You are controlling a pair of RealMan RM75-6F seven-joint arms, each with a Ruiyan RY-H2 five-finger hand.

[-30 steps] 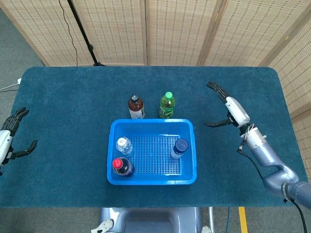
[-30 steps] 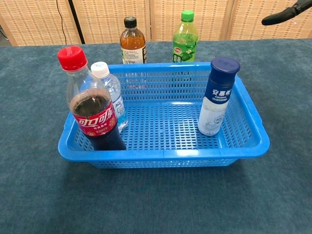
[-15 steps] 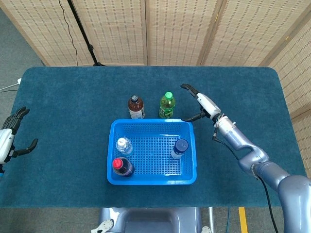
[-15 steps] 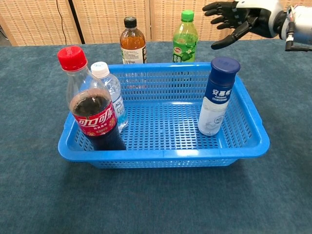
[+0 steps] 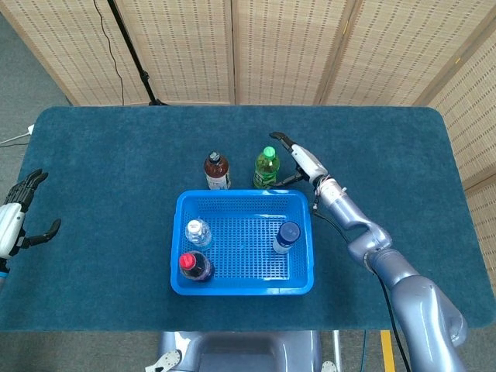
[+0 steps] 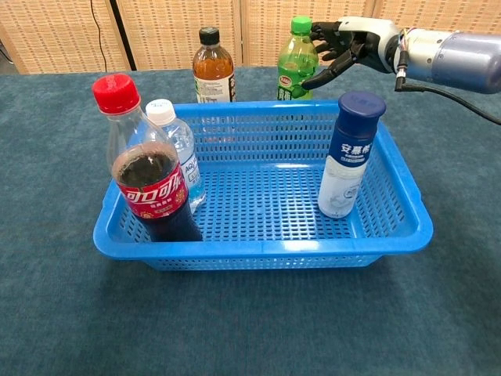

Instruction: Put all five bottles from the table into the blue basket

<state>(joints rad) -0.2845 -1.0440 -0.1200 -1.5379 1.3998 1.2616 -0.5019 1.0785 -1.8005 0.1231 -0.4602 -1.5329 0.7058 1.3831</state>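
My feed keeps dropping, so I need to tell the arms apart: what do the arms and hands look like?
The right arm is smooth silver-grey metal in rounded segments, with a thin black cable looping at the wrist. The right hand has a white back and black fingers. The left hand looks alike: white body, black fingers. Its arm is out of frame.

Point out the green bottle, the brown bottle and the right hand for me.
green bottle [image 6: 297,66]: chest view, on its body above the label.
brown bottle [image 6: 213,74]: chest view, on its shoulder.
right hand [image 6: 344,43]: chest view, on the palm, fingers spread beside the green bottle.
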